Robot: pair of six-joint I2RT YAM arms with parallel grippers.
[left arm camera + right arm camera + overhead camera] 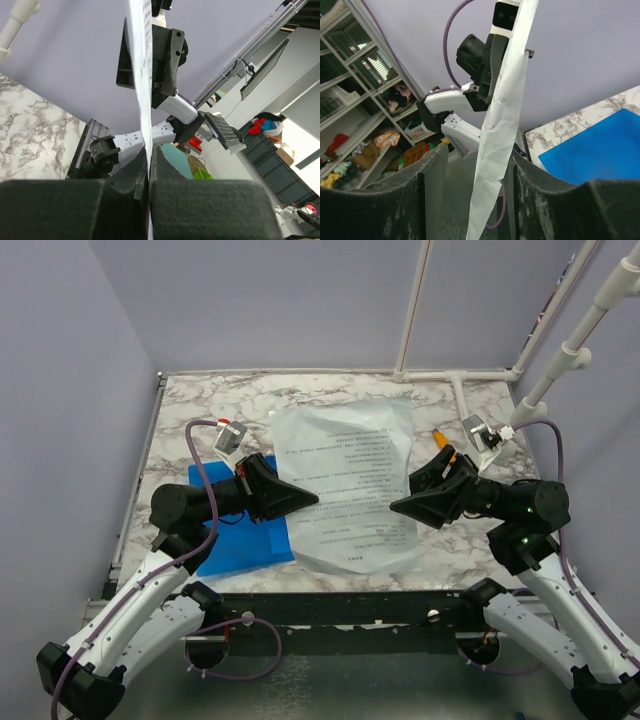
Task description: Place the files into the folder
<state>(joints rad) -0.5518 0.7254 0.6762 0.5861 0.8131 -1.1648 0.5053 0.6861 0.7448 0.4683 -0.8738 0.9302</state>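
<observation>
Files: your files (345, 485) are up off the table (200, 400), stretched out between both arms, printed side up. They hang just right of the folder, and their left edge overlaps it in the overhead view.
Folder: the folder (245, 545) lies flat on the marble beneath your left arm, most of it showing to the left of the paper.
Left gripper: your left gripper (308, 502) is over the folder's right edge. In its wrist view the fingers (120, 175) are pressed together with the paper's edge clamped between them.
Right gripper: your right gripper (398, 506) is on the far side of the files from the folder. Its fingers (432, 175) stand apart and the paper runs edge-on through the gap, not pinched.
Paper: it looks creased along that right edge.
</observation>
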